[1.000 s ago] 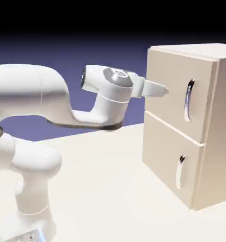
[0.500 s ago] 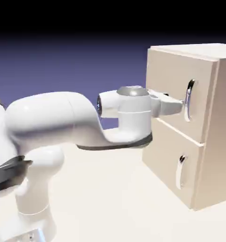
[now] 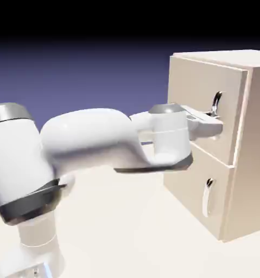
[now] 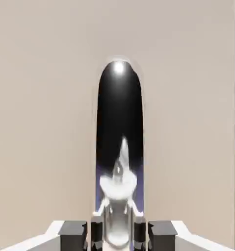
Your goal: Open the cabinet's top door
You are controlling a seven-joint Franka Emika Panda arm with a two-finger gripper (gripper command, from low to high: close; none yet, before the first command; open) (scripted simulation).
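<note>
The beige cabinet [image 3: 246,163] stands at the exterior view's right, with two stacked doors. Its top door [image 3: 200,92] carries a long curved silver handle [image 3: 217,100]. My gripper [image 3: 214,120] reaches against that door and is shut on the handle's lower part. In the hand view the handle [image 4: 119,147] rises as a dark shiny bar from between my two grey fingertips [image 4: 100,233], with the door's beige panel [image 4: 40,122] filling the picture behind it. The door's top edge sits slightly out from the cabinet body.
The shorter bottom door [image 3: 194,176] with its small silver handle [image 3: 207,196] lies right under my hand. The arm's white links [image 3: 94,141] stretch across from the lower left above the pale table [image 3: 126,233].
The arm moved right from open air to the top door's handle, and the jaws, open before, have closed on it.
</note>
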